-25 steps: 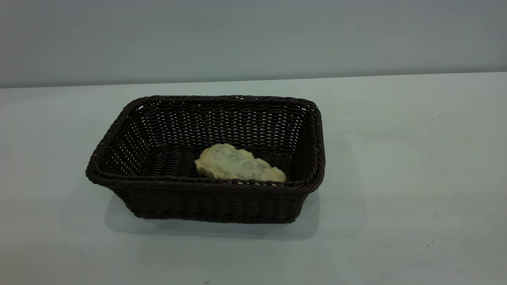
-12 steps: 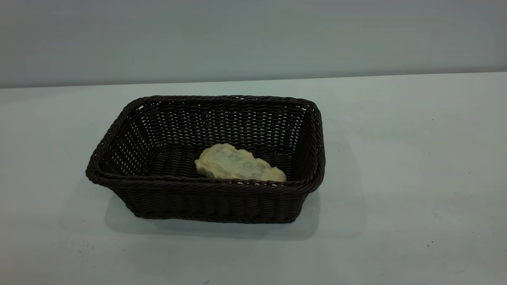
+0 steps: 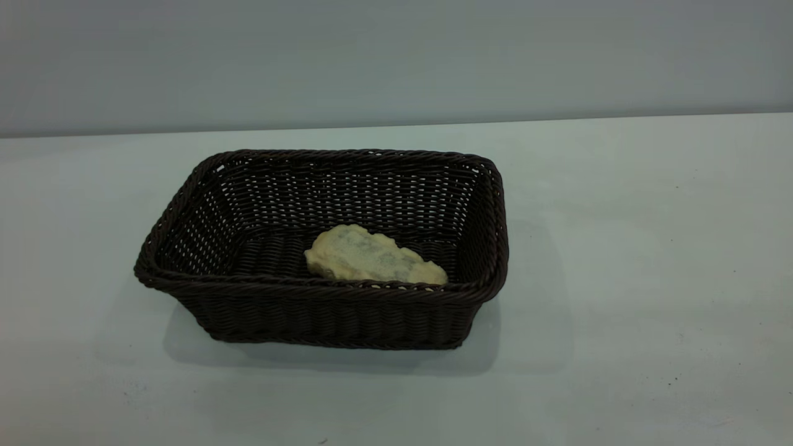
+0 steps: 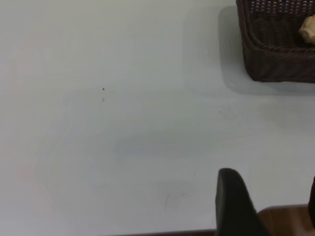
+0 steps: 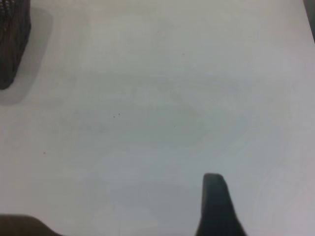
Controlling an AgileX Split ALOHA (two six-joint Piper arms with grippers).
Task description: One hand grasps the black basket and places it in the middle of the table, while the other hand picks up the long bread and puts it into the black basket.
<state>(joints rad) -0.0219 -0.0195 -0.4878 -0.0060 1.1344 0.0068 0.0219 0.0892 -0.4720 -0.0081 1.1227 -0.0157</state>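
The black basket (image 3: 322,310) stands on the white table (image 3: 650,248) near its middle. The long bread (image 3: 372,257) lies inside it on the basket floor, near the front wall, with its flat pale grey-mottled side up. Neither gripper shows in the exterior view. In the left wrist view my left gripper (image 4: 270,196) is open and empty over the table's near edge, far from the basket's corner (image 4: 275,49) and the bread's tip (image 4: 309,29). In the right wrist view only one finger (image 5: 215,201) of my right gripper (image 5: 266,191) shows, standing alone over bare table, with a basket corner (image 5: 12,44) far off.
A brown strip beyond the table's edge (image 4: 290,219) shows beside my left gripper. A few tiny dark specks (image 4: 103,89) dot the tabletop. A plain grey wall (image 3: 396,62) runs behind the table.
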